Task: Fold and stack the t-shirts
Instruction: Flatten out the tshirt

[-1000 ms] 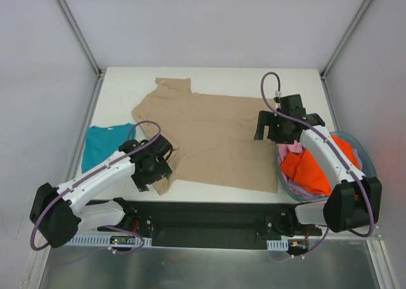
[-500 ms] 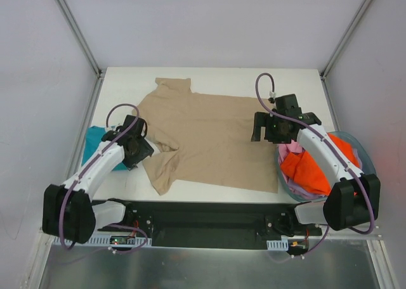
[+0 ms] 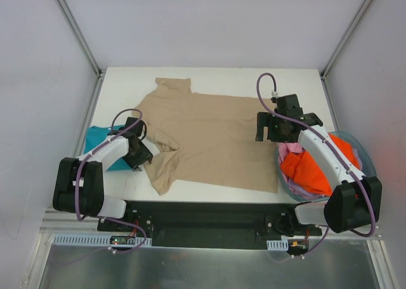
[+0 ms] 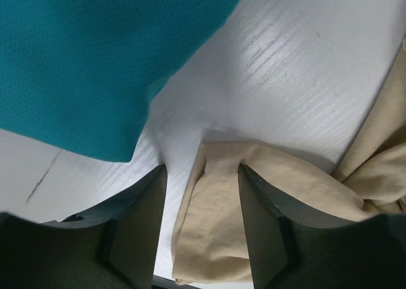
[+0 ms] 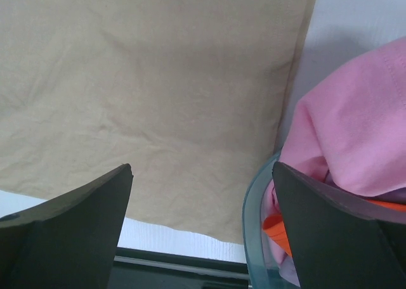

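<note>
Tan t-shirt (image 3: 209, 134) spread flat just left of the basket (image 5: 249, 219), sleeve farthest from the basket lying lengthwise between the parted, empty fingers of the nearer left gripper (image 4: 202, 175); right gripper (image 5: 202, 168) wide open, holding nothing, above the basket-side hem.

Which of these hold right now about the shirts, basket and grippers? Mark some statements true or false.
1. The tan t-shirt lies spread on the table. True.
2. An orange t-shirt sits in the basket. True.
3. The teal t-shirt is in the basket. False: it lies on the table's left side.
4. The left gripper is open around the tan t-shirt's bunched sleeve. True.
5. The right gripper holds a pink shirt. False: it is open and empty above the tan t-shirt.
</note>
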Controlling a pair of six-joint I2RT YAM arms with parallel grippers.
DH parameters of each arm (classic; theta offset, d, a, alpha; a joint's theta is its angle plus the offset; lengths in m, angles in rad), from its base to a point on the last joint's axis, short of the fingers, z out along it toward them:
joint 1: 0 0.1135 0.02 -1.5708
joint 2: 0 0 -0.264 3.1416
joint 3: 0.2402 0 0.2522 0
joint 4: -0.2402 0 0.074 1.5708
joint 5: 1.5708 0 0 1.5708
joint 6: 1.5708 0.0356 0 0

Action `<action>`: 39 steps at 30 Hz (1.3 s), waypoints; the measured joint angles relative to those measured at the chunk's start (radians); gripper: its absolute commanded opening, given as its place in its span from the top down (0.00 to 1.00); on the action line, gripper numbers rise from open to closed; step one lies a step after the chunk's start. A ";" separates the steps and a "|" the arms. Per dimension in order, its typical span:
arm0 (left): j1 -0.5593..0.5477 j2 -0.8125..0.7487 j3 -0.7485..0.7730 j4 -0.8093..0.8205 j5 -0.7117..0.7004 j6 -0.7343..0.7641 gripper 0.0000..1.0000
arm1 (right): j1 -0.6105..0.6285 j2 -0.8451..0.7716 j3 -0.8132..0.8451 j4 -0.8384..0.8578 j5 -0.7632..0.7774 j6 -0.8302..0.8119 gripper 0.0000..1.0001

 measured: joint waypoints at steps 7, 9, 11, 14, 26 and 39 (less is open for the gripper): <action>0.008 0.045 0.029 -0.017 0.008 0.022 0.88 | 0.000 0.000 0.000 -0.005 0.015 -0.004 0.03; 0.008 0.049 0.032 -0.015 0.010 0.023 1.00 | 0.000 0.000 0.000 -0.007 0.017 -0.005 0.03; 0.008 0.051 0.033 -0.006 0.012 0.024 1.00 | 0.000 0.000 0.000 -0.006 0.017 -0.005 0.03; 0.008 0.042 0.027 0.000 0.016 0.026 1.00 | 0.000 -0.001 0.000 -0.006 0.017 -0.004 0.03; 0.006 -0.494 -0.076 -0.096 -0.033 -0.047 1.00 | 0.001 -0.044 -0.002 0.008 -0.013 -0.002 0.03; 0.006 -0.807 -0.029 -0.483 -0.104 -0.175 1.00 | 0.019 -0.085 -0.060 0.016 -0.014 0.033 0.03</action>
